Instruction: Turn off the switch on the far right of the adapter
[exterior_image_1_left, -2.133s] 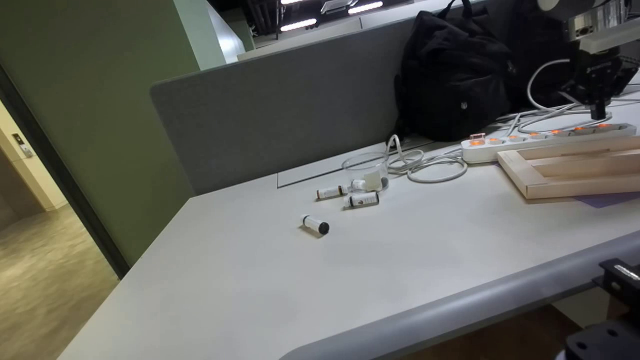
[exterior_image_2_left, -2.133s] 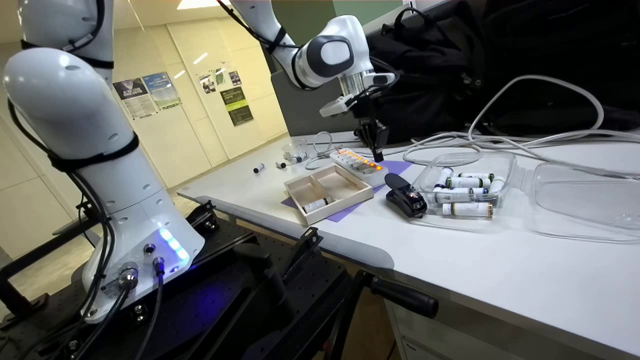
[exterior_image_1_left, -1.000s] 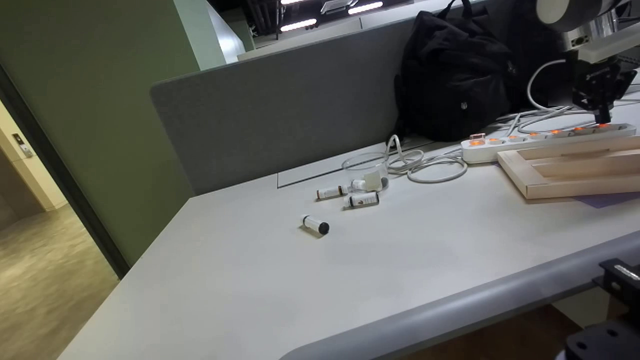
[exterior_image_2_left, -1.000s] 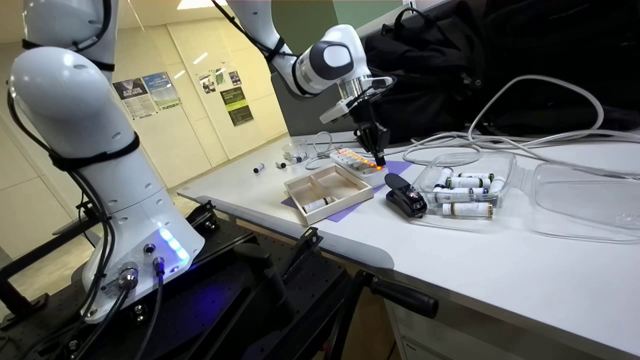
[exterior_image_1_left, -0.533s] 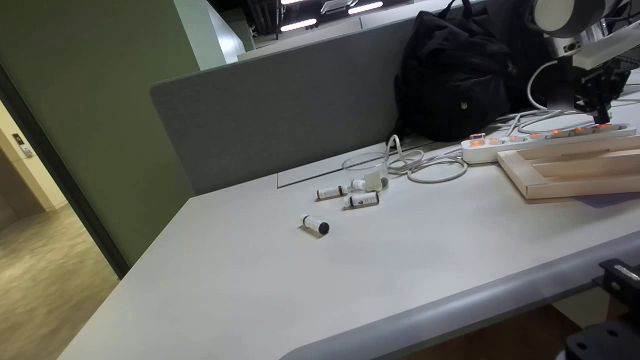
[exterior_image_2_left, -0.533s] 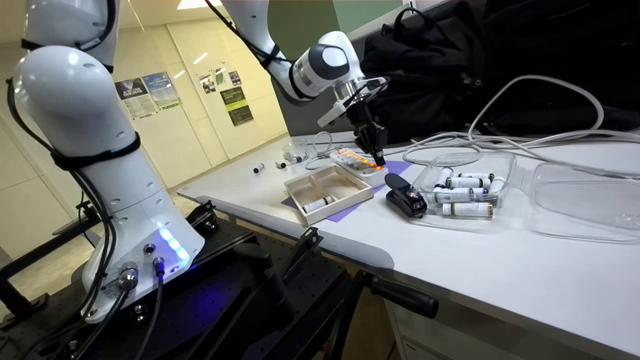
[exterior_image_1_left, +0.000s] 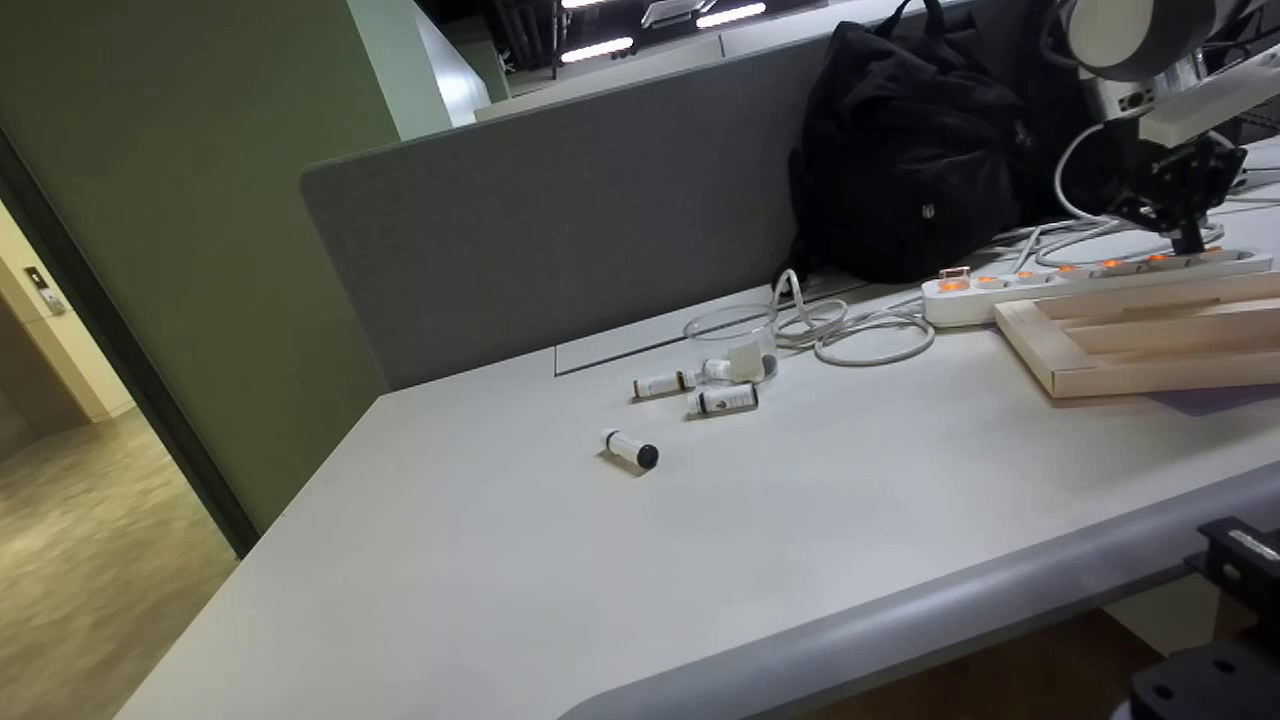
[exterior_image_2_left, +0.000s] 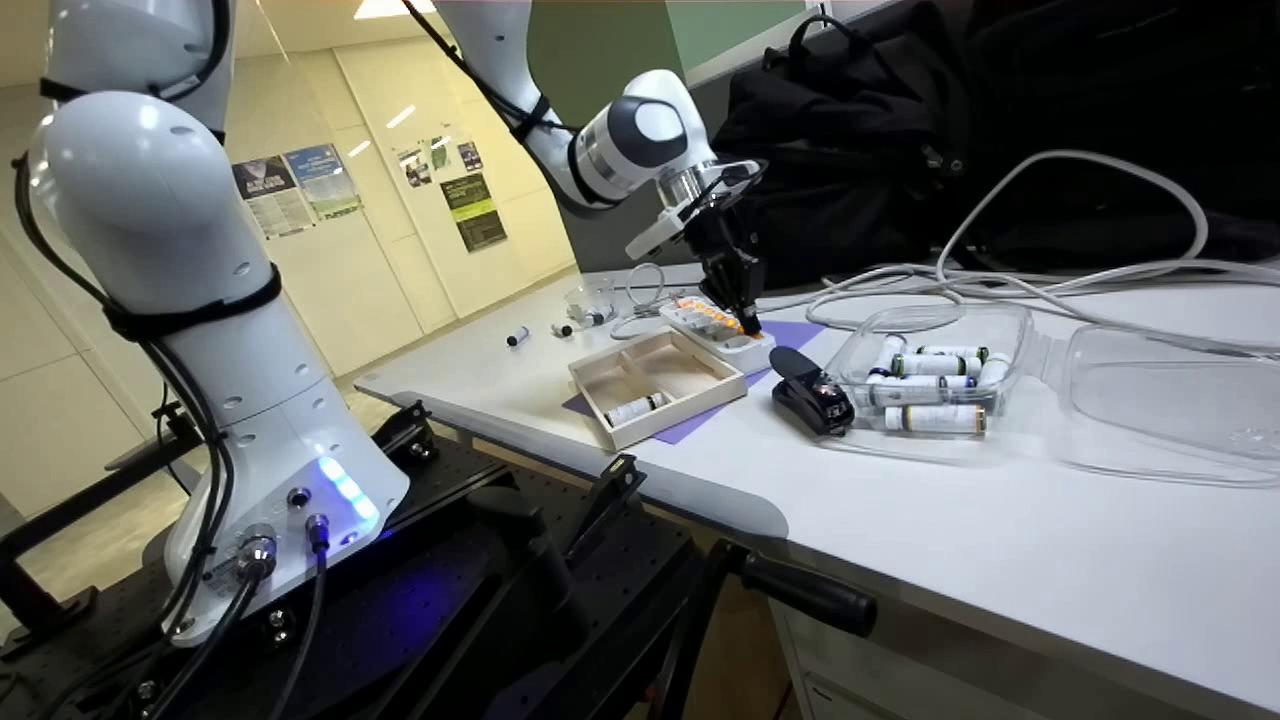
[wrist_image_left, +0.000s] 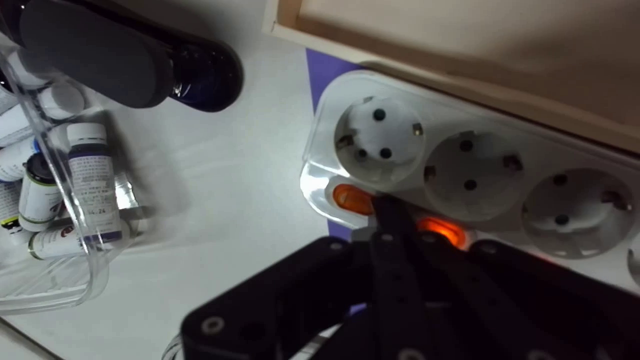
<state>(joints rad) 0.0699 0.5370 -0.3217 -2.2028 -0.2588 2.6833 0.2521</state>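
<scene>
Adapter (wrist_image_left: 470, 165) lies along one wall of the wooden tray (exterior_image_2_left: 680, 411), so near it that I cannot tell whether they touch, with its row of switches (exterior_image_1_left: 1068, 270) on the side away from the tray. The gripper (wrist_image_left: 397, 212) hangs over that row, fingers pressed together and pinching nothing, its tip hiding the inner end of the end switch (wrist_image_left: 352, 199), presumably the target; contact is too dark to make out. That switch looks duller than the neighbouring switch (wrist_image_left: 442, 231), which glows, so it may be off already, though I am not certain. Expect stiff, smooth plastic, fairly light, apt to skid on the purple sheet (wrist_image_left: 320, 72) showing between it and the tray; the tray's wall may brace it. Nothing needs gripping: a short, straight push on the proper half of the rocker should do, while sideways drag could trip the next switch. To steady the adapter, hold its end by both long sides, gently, clear of the rockers.
</scene>
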